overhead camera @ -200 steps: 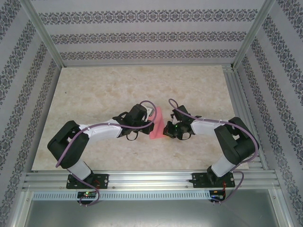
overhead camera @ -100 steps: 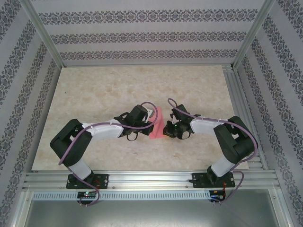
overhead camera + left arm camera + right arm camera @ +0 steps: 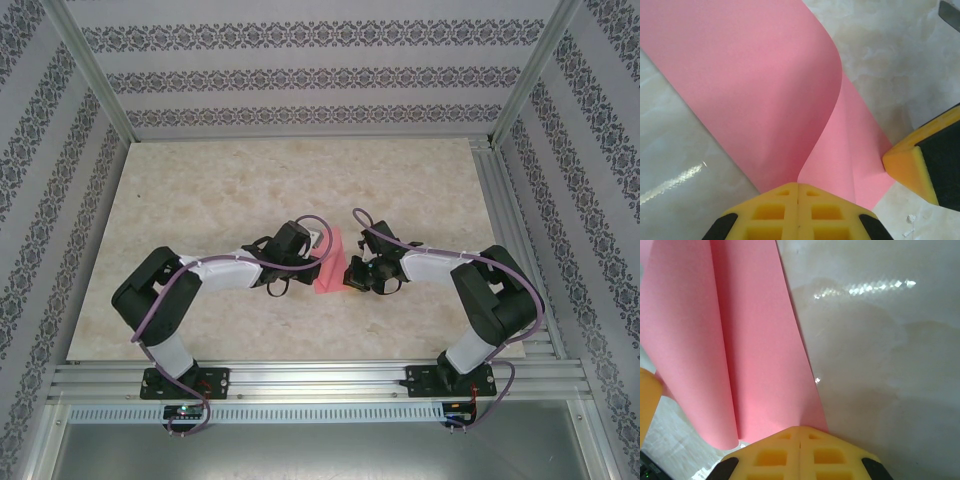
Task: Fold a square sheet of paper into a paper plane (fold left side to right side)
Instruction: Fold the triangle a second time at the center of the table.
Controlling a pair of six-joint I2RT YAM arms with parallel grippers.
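Note:
The square sheet of paper (image 3: 329, 264), pink-red, lies mid-table between my two grippers, bent into a loose roll. My left gripper (image 3: 316, 262) is shut on the sheet's left edge (image 3: 750, 85), which is lifted off the table and curves over toward the right half. In the left wrist view the yellow pads (image 3: 798, 186) meet on the paper. My right gripper (image 3: 351, 273) is shut on the right edge (image 3: 760, 350), low at the table, with its pads (image 3: 800, 429) closed on it. A yellow fingertip (image 3: 920, 160) of the right gripper shows at the paper's near right corner.
The marble-patterned table (image 3: 220, 190) spreads around the paper, with bare room at the back and left. Aluminium frame posts (image 3: 515, 90) and patterned walls enclose it. A rail (image 3: 320, 380) runs along the near edge by the arm bases.
My left arm has swung slightly to the right, carrying the lifted left edge further over the sheet. The right gripper has stayed in place, still pinching the right edge.

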